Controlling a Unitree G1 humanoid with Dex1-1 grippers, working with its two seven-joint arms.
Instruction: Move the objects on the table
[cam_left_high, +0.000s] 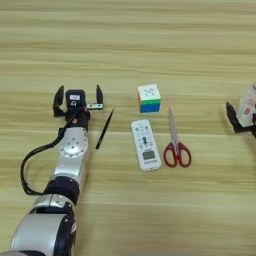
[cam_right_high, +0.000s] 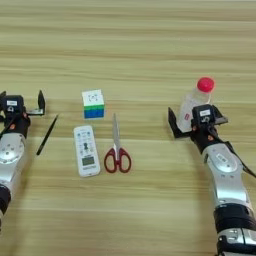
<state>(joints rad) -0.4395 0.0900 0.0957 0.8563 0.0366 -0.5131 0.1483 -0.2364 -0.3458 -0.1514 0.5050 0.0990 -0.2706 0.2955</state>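
Table: wide light-brown wood with plank grain running across; it fills both views.
Bottle: clear plastic with a red cap, at the right side, tilted so the cap leans up and to the right; its lower part is partly hidden behind the right gripper.
Right gripper: open at the bottle's lower body, one finger seen on the left of it, the other behind the head; the base is not lifted off the wood.
Left gripper: spread wide with nothing between the fingers, resting at the left, just beside the pen.
Pen: thin, dark, lying slanted right of the left gripper.
Cube: multicoloured, in the middle, apart from the rest.
Remote: white, small screen near its near end, below the cube.
Scissors: red handles toward the robot, blades pointing away, just right of the remote.
Risk, grip: the bottle is not held; gripped low and tilted, it is judged likely to pivot or slip if swung quickly.
Risk, path: a leftward carry could sweep the scissors or remote.
Risk, release: set down tilted, the bottle could topple and roll.
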